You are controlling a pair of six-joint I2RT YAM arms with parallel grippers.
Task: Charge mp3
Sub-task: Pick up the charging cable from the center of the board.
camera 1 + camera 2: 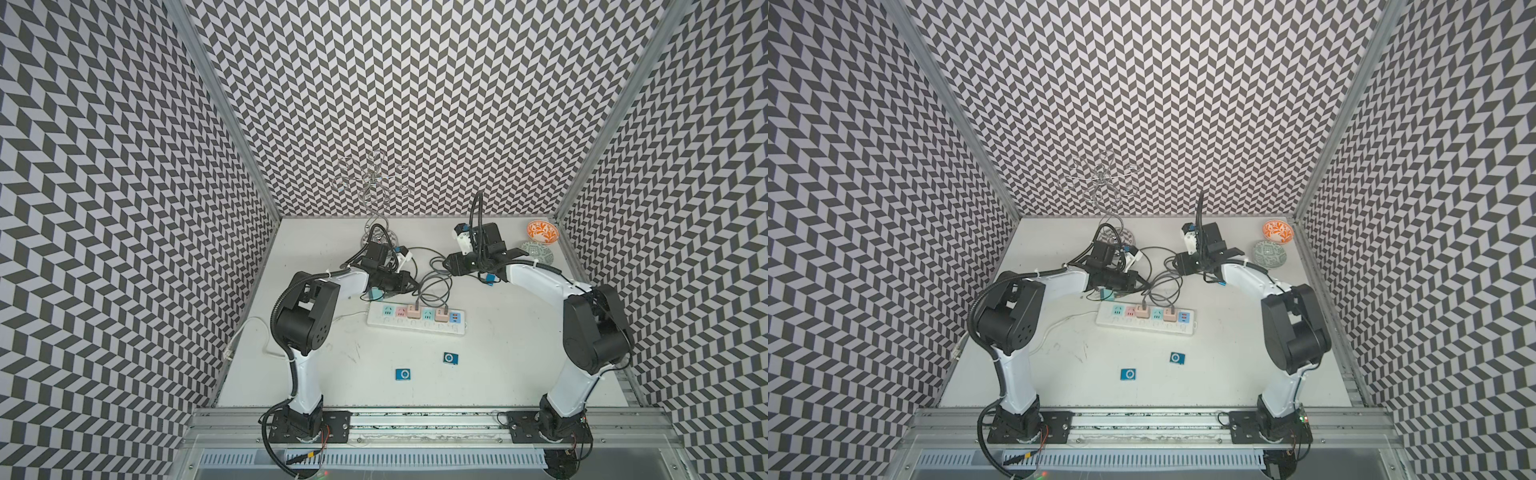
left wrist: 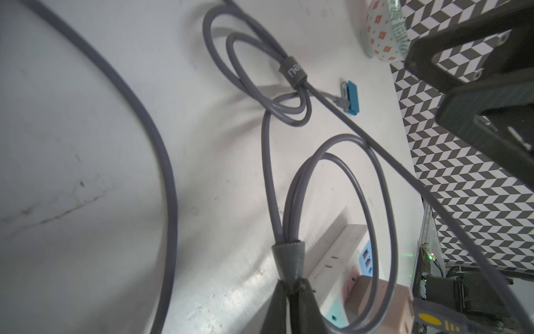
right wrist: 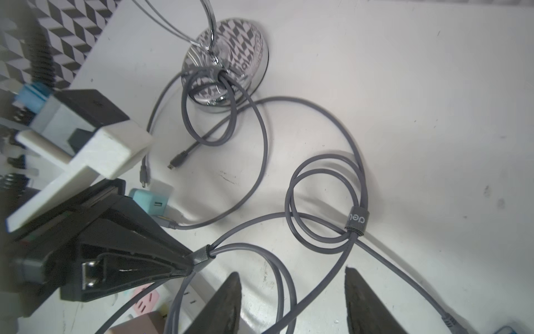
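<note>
Two blue mp3 players lie flat near the table's front. A third blue mp3 lies under the right arm with a grey cable's plug at its edge. My left gripper is shut on the strap of a looped grey cable, just behind the power strip; the right wrist view shows its tips pinching that strap. My right gripper hangs open over cable loops, holding nothing. Two pink chargers sit plugged into the strip.
A teal charger lies beside the left gripper, with two loose cable plugs near it. A chrome stand rises at the back. An orange bowl and a green dish sit in the back right corner.
</note>
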